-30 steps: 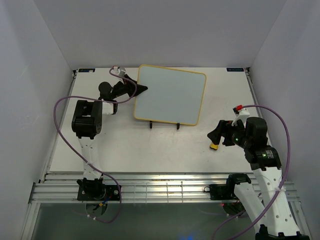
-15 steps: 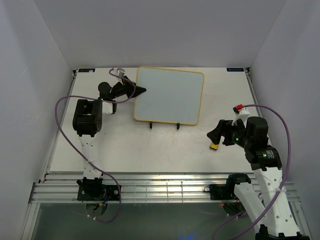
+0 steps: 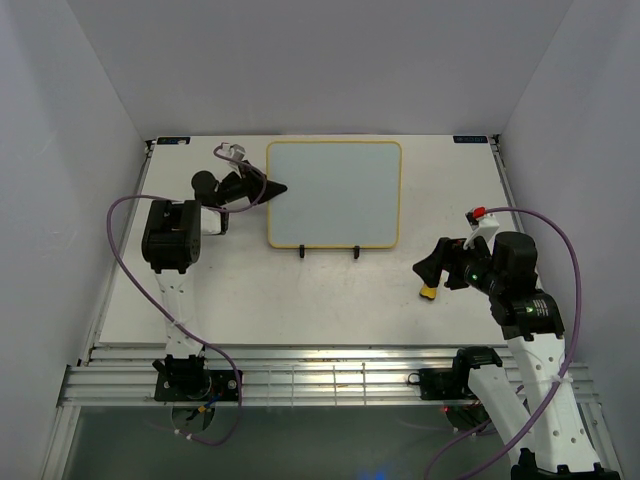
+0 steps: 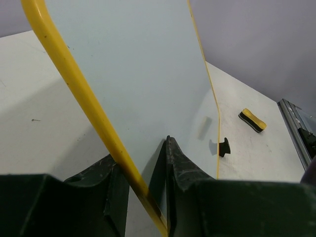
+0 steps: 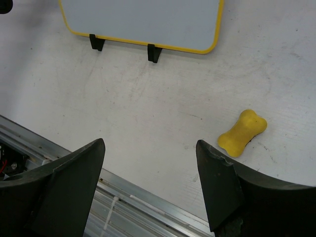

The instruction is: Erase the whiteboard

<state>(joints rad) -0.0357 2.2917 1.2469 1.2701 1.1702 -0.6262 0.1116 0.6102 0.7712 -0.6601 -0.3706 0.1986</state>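
Observation:
The whiteboard (image 3: 335, 195), white with a thin yellow frame, stands propped on the table at back centre with its edges square to the table. No marks show on its face (image 4: 143, 74). My left gripper (image 3: 275, 188) is shut on the board's left edge, one finger on each side of the yellow frame (image 4: 140, 165). My right gripper (image 3: 428, 270) hovers open over the table at the right, with nothing between its fingers (image 5: 150, 143). A yellow bone-shaped eraser (image 3: 428, 293) lies on the table just beside it (image 5: 243, 133). The board's lower edge also shows in the right wrist view (image 5: 143, 19).
Two black stand feet (image 3: 301, 252) (image 3: 355, 252) stick out under the board's front edge. An aluminium rail (image 3: 320, 375) runs along the near table edge. Purple cables loop beside both arms. White walls enclose the table on three sides.
The whiteboard has turned from a slant to square with the table, its left edge carried by my left gripper, which shifted slightly left and nearer. The right arm and eraser have stayed put.

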